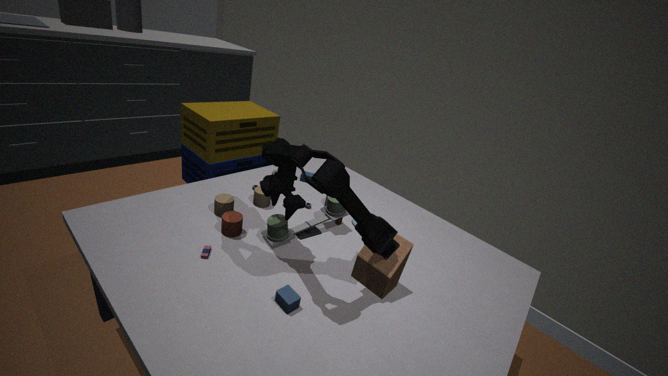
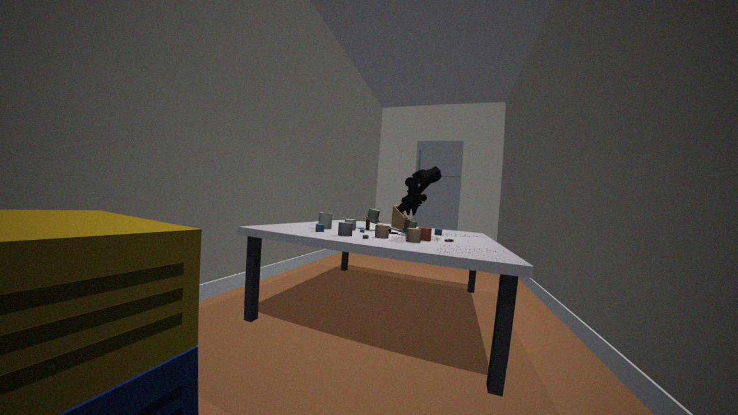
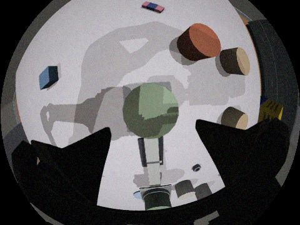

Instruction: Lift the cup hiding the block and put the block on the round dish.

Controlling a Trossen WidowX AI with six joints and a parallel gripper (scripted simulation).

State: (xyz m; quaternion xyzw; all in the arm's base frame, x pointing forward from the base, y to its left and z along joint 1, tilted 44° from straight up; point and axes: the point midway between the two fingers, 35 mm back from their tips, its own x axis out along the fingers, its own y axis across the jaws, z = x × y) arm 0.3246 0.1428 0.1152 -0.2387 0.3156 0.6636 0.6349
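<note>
My gripper (image 1: 281, 210) (image 2: 410, 212) (image 3: 154, 128) is open and empty, pointing down above the near green cup (image 1: 277, 227) (image 2: 411, 223) (image 3: 150, 110), which appears ahead of and between the fingertips in the wrist view. This cup stands on the lower end of the tilted balance (image 1: 308, 232) (image 3: 154, 175). The other green cup (image 1: 335, 206) (image 2: 373, 213) (image 3: 157, 200) stands on the raised end, partly behind the arm in the top view. The light blue round dish (image 3: 137, 195) lies beside the raised end, mostly hidden. The hidden block is not visible.
A red cylinder (image 1: 231, 224) (image 3: 204, 40) and tan cylinders (image 1: 224, 206) (image 1: 262, 197) stand beside the near cup. A blue block (image 1: 287, 299) (image 3: 48, 77), a pink-and-blue bar (image 1: 205, 251) and a wooden box (image 1: 373, 277) under the arm's base are also there. Grey cylinders stand farther back.
</note>
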